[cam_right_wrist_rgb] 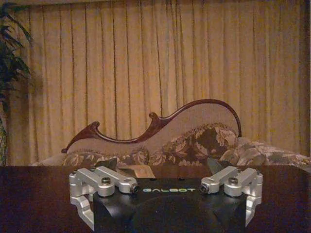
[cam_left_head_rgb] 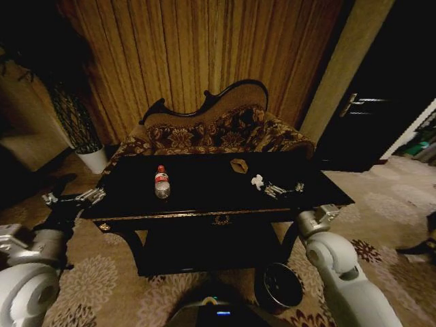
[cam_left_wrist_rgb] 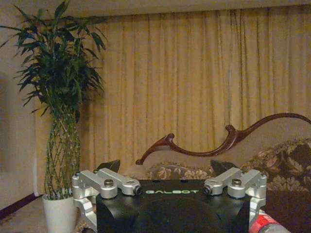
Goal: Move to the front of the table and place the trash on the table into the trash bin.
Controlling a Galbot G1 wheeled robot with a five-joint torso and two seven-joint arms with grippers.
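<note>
On the black table (cam_left_head_rgb: 204, 187) a bottle (cam_left_head_rgb: 162, 182) stands left, a tan piece (cam_left_head_rgb: 239, 165) far centre, white paper (cam_left_head_rgb: 257, 181) right; the right gripper (cam_left_head_rgb: 283, 189) hovers wide open, empty, just beside the paper; the left gripper (cam_left_head_rgb: 71, 199) waits open, empty, off the table's left end; the bin (cam_left_head_rgb: 278, 286) sits on the floor near right.

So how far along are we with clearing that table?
Done: the robot is at the front of the table. In hand: the right gripper is over the tabletop beside the white paper, fingers spread, holding nothing. Left: bottle, tan piece and paper are on top; the trash bin waits below. The left gripper waits at the table's left end.
</note>
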